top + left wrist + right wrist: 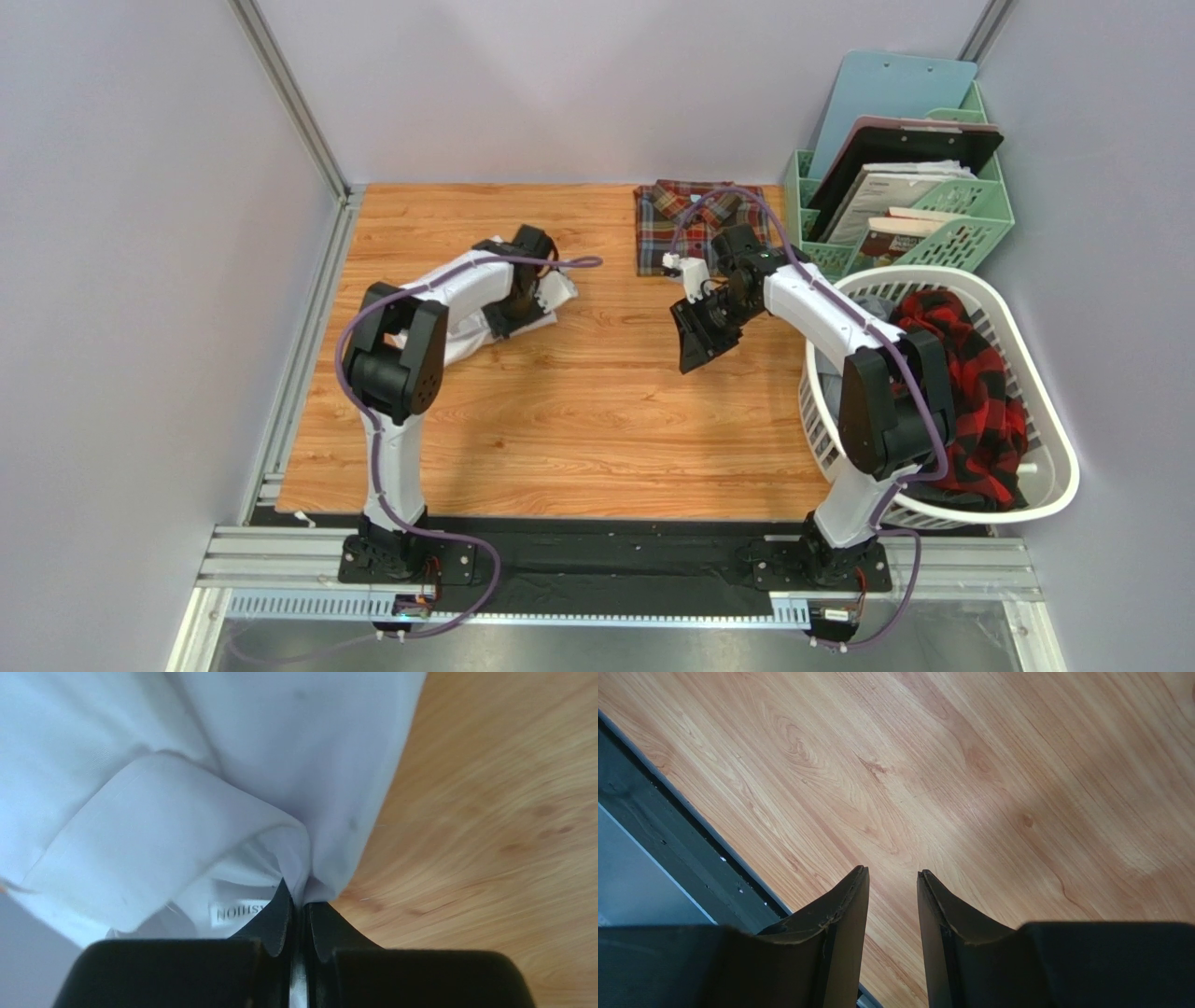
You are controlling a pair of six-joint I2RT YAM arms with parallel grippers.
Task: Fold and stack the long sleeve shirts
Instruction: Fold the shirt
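Two shirts in play. Far left, the left hand (pixel 298 906) is clenched on a fold of the white shirt (pixel 210 777), which lies bunched on the left of the table (pixel 589 420), partly under the arm. That pinch is thin, right at the fingertips, so I'd say a quick pull could slip the cloth free, or drag the whole heap instead of laying one clean fold. The label sits just beside the fingers, and if they catch an extra layer the fold goes crooked.

Middle, at the far edge, the plaid shirt (pixel 673 224) lies folded flat. Sliding the white shirt over to stack on it could knock it out of square.

The right hand (pixel 892 878) hangs released, holding nothing, over bare wood near the plaid shirt. With only one hand on the cloth, the loose side may flop.

The surface is pale wood grain, smooth, with little to hold fabric, and a dark rail runs along the near edge. On the right sits a white basket (pixel 1055 469) holding a red checked garment (pixel 968 378), and behind it a green rack (pixel 968 231) of clipboards. Plain grey walls close in on three sides.
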